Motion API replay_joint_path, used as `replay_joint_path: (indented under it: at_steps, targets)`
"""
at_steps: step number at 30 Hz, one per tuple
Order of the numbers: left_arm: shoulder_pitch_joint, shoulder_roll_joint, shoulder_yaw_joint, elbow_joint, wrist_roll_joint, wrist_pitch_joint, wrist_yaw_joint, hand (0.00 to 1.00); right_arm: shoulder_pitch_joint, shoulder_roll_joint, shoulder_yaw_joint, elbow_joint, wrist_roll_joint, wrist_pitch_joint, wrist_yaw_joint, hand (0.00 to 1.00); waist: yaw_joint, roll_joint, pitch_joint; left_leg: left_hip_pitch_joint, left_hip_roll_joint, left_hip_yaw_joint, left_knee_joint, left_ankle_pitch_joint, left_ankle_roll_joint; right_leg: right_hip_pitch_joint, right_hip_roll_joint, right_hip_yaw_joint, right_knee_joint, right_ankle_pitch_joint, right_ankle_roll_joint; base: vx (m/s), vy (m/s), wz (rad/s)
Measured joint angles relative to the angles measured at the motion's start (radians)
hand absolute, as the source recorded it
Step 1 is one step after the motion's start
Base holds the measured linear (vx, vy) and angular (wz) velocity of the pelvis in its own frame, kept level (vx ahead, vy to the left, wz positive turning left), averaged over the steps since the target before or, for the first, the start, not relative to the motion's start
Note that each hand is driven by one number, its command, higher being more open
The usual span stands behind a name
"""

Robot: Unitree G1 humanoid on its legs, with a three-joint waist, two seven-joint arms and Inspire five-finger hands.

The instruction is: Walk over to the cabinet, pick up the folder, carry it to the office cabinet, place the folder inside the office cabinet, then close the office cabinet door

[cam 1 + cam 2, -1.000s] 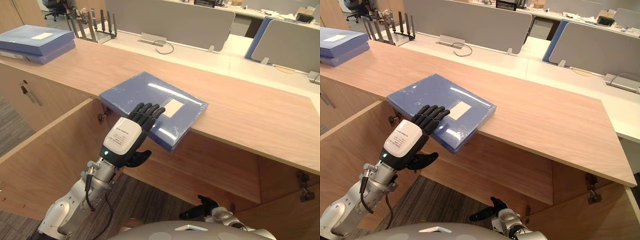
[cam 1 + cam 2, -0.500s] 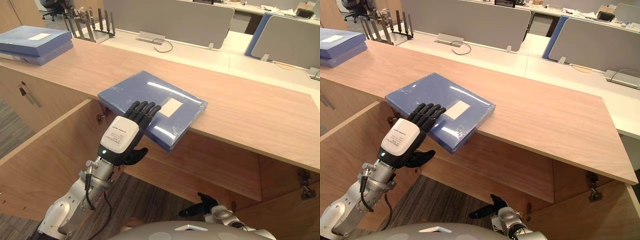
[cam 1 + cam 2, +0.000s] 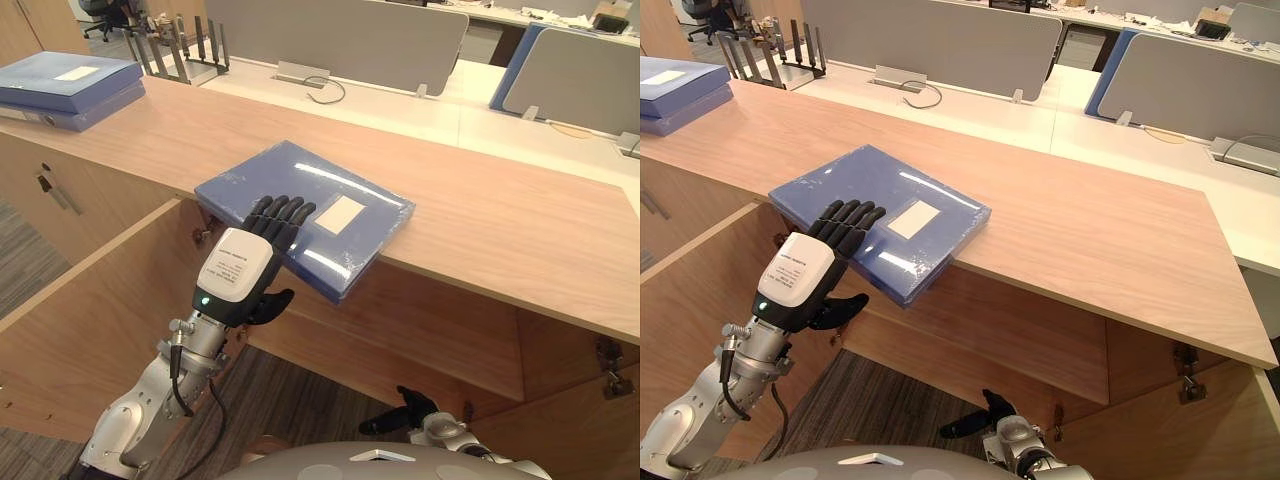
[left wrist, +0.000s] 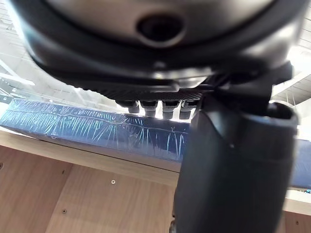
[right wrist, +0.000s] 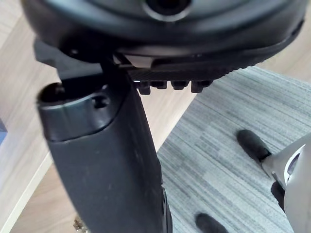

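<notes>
A blue plastic-wrapped folder [image 3: 330, 190] with a white label lies flat on the wooden cabinet top [image 3: 500, 230], one corner jutting past the front edge. My left hand [image 3: 238, 270] reaches up from below at the folder's near left edge. Its fingers [image 3: 845, 218] lie straight on the cover and the thumb sticks out beneath the counter edge. In the left wrist view the fingertips [image 4: 155, 106] rest over the folder's side [image 4: 87, 128]. My right hand [image 3: 405, 415] hangs low by the cabinet front, relaxed and holding nothing.
Two more blue folders [image 3: 65, 85] are stacked at the far left of the top, beside a metal file rack [image 3: 185, 45]. Grey desk dividers [image 3: 340, 40] stand behind. An open cabinet door [image 3: 90, 300] swings out at the left, with the open compartment under the counter.
My left hand has shifted slightly to the left along the folder's near edge, fingers still on the cover. The folder has stayed in place.
</notes>
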Motion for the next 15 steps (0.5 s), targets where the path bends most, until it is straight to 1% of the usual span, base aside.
replay_joint_path:
  at_steps: [15]
  targets:
    - [-0.004, 0.0, -0.004, 0.022, 0.0, 0.0, 0.002, 1.0, 0.009, 0.0, -0.001, -0.005, 0.0, 0.0, 0.0, 1.0, -0.001, 0.003, -0.005, -0.001, 0.0, 0.001, -0.006, 0.0, 0.0, -0.004, 0.0, 0.002, 0.0, 0.0, 0.0, 0.0, 0.0, 0.0]
